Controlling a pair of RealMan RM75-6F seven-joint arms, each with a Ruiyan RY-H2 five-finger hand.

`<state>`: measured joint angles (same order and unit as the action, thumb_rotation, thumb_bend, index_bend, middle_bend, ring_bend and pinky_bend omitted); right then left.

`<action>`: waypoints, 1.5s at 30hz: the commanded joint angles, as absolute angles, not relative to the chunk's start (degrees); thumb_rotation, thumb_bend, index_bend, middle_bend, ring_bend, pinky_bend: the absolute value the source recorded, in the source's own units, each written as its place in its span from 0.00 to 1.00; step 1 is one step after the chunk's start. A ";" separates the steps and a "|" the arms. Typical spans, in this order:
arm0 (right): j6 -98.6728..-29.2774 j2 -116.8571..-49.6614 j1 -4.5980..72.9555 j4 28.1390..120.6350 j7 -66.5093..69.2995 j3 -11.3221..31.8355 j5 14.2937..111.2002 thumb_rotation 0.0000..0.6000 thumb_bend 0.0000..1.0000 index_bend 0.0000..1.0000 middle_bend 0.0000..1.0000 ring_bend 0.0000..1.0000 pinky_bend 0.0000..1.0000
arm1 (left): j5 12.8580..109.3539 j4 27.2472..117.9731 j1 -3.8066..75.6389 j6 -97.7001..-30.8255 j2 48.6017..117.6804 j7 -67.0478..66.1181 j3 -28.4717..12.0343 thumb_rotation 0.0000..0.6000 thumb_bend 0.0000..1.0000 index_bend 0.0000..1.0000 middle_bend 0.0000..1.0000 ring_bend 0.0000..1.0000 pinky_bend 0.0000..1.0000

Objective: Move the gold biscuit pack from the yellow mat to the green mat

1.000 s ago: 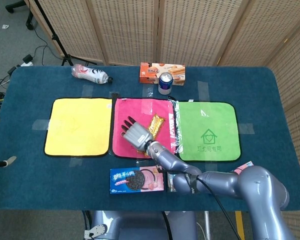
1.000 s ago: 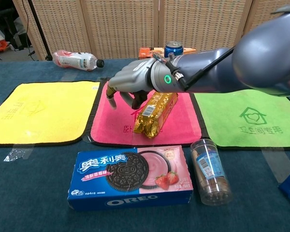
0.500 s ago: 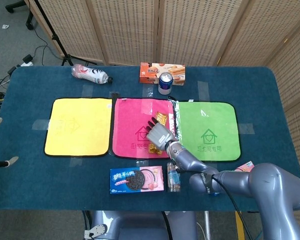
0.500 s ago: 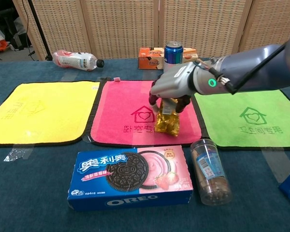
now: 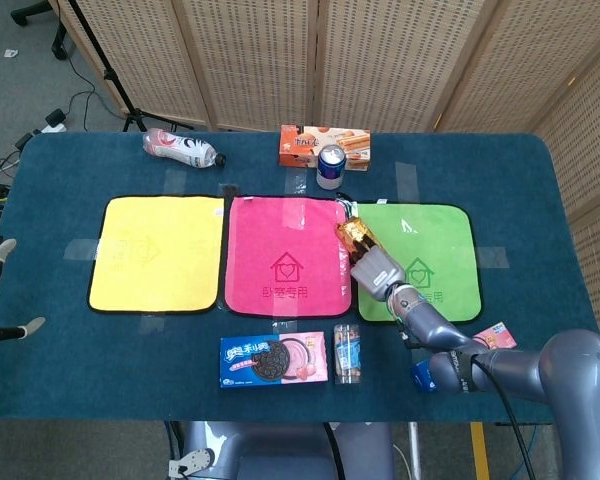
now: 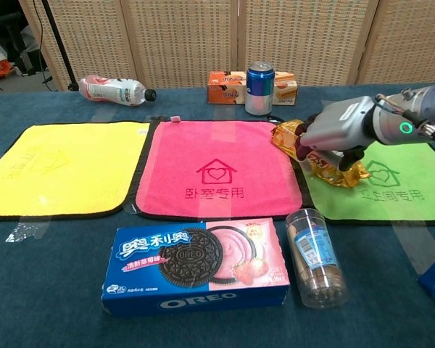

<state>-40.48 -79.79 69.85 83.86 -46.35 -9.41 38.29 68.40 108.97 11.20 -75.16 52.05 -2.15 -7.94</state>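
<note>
R hand (image 6: 338, 135) clamped on gold biscuit pack (image 6: 288, 133), over green mat (image 6: 409, 206) left edge.

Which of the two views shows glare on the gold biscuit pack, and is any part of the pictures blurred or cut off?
Chest view: the gold biscuit pack glints with bright highlights under the right robot hand; a blue object at the right edge is cut off. Head view: the pack shows only a small shine; lighting is even with soft shadows. Both views look sharp.
</note>
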 commanded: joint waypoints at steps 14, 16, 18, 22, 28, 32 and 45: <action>-38.72 -74.54 64.62 81.77 -39.75 -11.58 42.00 1.00 1.00 0.29 0.17 0.00 0.00 | 69.87 109.54 10.90 -75.99 52.47 -2.47 -7.31 1.00 0.00 0.00 0.00 0.00 0.00; -39.30 -73.44 63.94 83.35 -38.51 -11.15 43.35 1.00 1.00 0.29 0.17 0.00 0.00 | 70.32 109.64 10.72 -76.22 52.42 -2.24 -7.14 1.00 0.00 0.00 0.00 0.00 0.00; -40.54 -71.66 62.96 86.16 -36.19 -10.08 45.98 1.00 1.00 0.29 0.16 0.00 0.00 | 70.69 109.62 10.59 -76.38 52.40 -2.14 -6.99 1.00 0.00 0.00 0.00 0.00 0.00; -51.28 -64.49 57.23 95.83 -28.54 -7.37 57.77 1.00 0.98 0.23 0.11 0.00 0.00 | 71.35 109.09 10.35 -76.05 52.31 -1.31 -6.46 1.00 0.00 0.00 0.00 0.00 0.00; -71.85 -60.05 44.97 99.72 -21.37 -7.21 70.64 1.00 0.00 0.00 0.00 0.00 0.00 | 73.37 106.17 9.73 -75.88 52.81 1.56 -5.51 1.00 0.00 0.00 0.00 0.00 0.00; -82.53 -61.20 36.04 97.58 -13.42 -7.77 75.99 1.00 0.00 0.00 0.00 0.00 0.00 | 75.90 103.08 9.20 -76.83 54.35 4.00 -4.93 1.00 0.00 0.00 0.00 0.00 0.00; -94.49 -66.47 20.54 92.03 -2.43 -6.90 78.82 1.00 0.00 0.00 0.00 0.00 0.00 | 80.03 97.39 6.63 -80.22 56.38 8.14 -3.13 1.00 0.00 0.00 0.00 0.00 0.00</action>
<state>-93.53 -65.69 21.91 92.52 -3.61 -7.03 78.05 79.66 97.65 6.75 -79.95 56.23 7.87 -3.23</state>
